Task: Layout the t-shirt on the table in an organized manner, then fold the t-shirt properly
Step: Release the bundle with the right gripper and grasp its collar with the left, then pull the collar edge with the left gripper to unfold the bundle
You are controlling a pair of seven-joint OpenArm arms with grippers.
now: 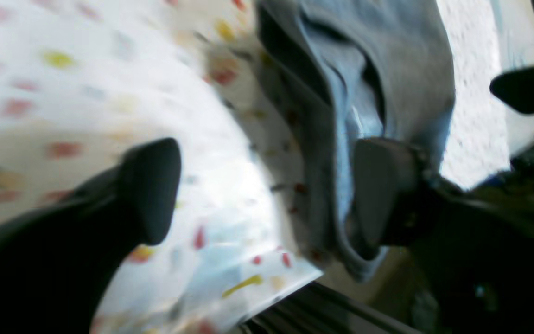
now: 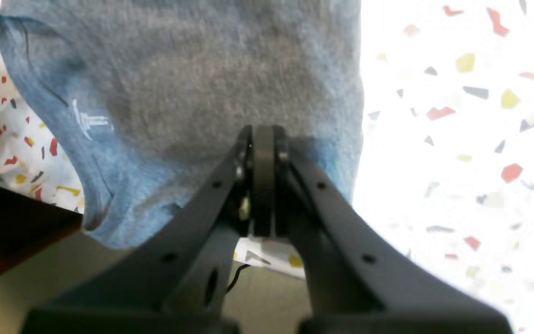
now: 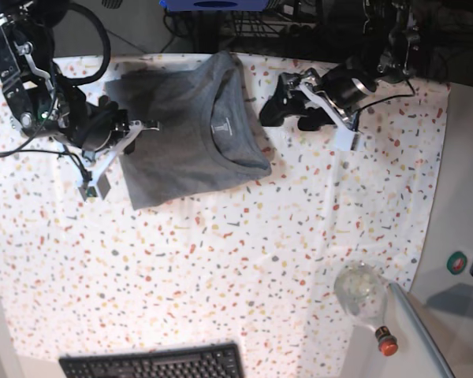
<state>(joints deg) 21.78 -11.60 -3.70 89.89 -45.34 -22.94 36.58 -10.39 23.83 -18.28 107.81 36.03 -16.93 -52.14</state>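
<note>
The grey t-shirt (image 3: 185,134) lies on the speckled table (image 3: 221,276) near its far edge, collar and pale mark (image 2: 90,121) facing up. My right gripper (image 3: 148,126) sits at the shirt's left side in the base view. In the right wrist view the right gripper (image 2: 262,134) is shut, its tips hovering above the t-shirt (image 2: 202,69). My left gripper (image 3: 288,112) hovers just right of the shirt. In the left wrist view the left gripper (image 1: 267,190) stands wide open over the table (image 1: 63,116), one finger (image 1: 383,190) near the rumpled t-shirt (image 1: 406,69) edge.
A clear glass bottle (image 3: 363,295) with a red cap lies at the near right corner. A black keyboard (image 3: 154,364) sits at the near edge. A plain white counter (image 3: 457,197) borders the right side. Cables and dark equipment crowd the space beyond the far edge.
</note>
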